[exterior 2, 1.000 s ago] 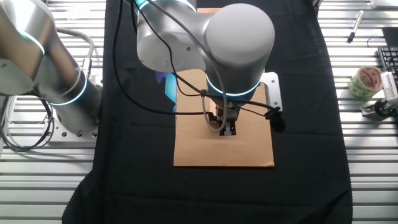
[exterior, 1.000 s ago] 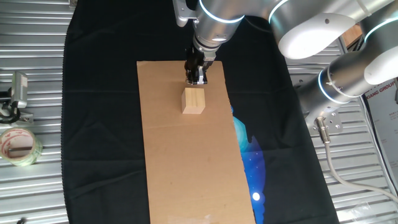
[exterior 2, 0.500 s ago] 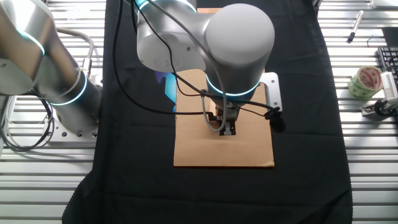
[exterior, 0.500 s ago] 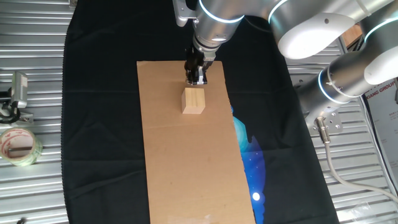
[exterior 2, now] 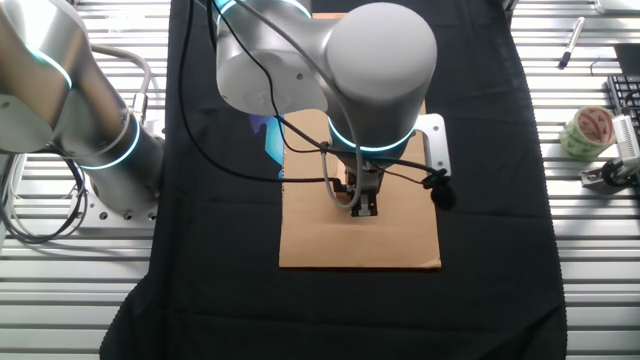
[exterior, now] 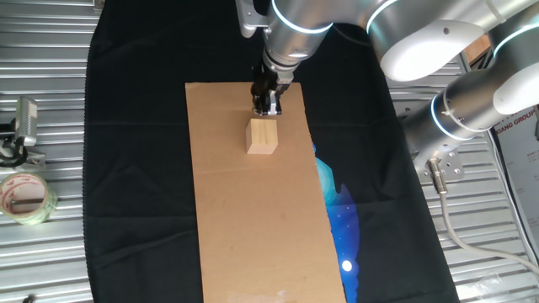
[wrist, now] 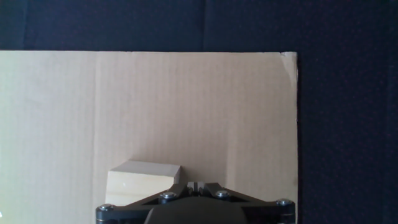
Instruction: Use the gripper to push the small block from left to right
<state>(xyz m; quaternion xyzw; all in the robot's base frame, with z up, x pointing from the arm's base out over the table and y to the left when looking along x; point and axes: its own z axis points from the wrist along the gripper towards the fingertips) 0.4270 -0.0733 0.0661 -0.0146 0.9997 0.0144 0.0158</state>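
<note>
The small wooden block (exterior: pixel 262 136) looks light, rigid and prone to twisting, so the claw (exterior: pixel 267 107), fingers together, should press mid-face.

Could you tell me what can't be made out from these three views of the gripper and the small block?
- The small pale tan wooden cube: hidden in the other fixed view behind the silver arm.
- Contact between the black and metal two-finger gripper and the cube: too small in the one fixed view.
- Fingertips: not among the doubts, as the fingers are clearly shut.
</note>
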